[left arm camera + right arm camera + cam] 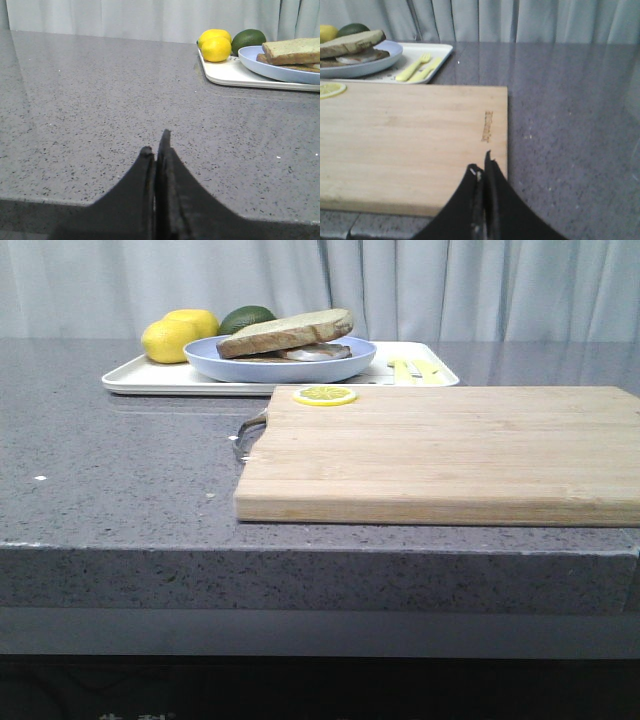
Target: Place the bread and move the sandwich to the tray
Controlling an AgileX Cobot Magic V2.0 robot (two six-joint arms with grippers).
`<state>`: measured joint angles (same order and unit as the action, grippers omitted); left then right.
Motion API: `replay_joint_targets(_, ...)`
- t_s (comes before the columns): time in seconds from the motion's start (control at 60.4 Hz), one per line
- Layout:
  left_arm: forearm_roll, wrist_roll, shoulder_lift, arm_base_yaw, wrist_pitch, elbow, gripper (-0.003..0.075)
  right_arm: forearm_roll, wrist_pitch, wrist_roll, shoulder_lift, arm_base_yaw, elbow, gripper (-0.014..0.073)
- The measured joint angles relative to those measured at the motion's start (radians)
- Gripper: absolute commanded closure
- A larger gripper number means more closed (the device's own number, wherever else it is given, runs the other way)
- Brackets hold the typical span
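Task appears complete: the sandwich [285, 338], top bread [287, 330] in place, sits on its plate [280, 364] on the tray [130, 380] at 11 o'clock from the board [440, 450], while left gripper [157, 150] and right gripper [482, 172] are closed, holding nothing.

Left gripper [157, 147]: fingers pressed together, nothing between them; tips uneven, one standing slightly higher than the other.
Left gripper pose: low and level, pointing forward, holding nothing.
Right gripper [482, 167]: fingers closed against each other, nothing held; only a thin seam between them.
Right gripper pose: low, pointing forward, tips side by side.
Arms: neither appears in the front view.
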<state>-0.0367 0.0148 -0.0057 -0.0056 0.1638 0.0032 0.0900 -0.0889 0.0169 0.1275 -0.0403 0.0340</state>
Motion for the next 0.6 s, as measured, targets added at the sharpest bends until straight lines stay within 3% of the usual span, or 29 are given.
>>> replay_joint_targets(0.282, 0.0, 0.0, 0.0, 0.0, 0.0, 0.0, 0.0739, 0.042, -0.083, 0.0, -0.13, 0.0, -0.06, 0.0652)
replay_joint_targets(0.596, 0.0, 0.0, 0.0, 0.0, 0.0, 0.0, 0.0739, 0.042, -0.135, 0.0, -0.138, 0.0, -0.06, 0.0652)
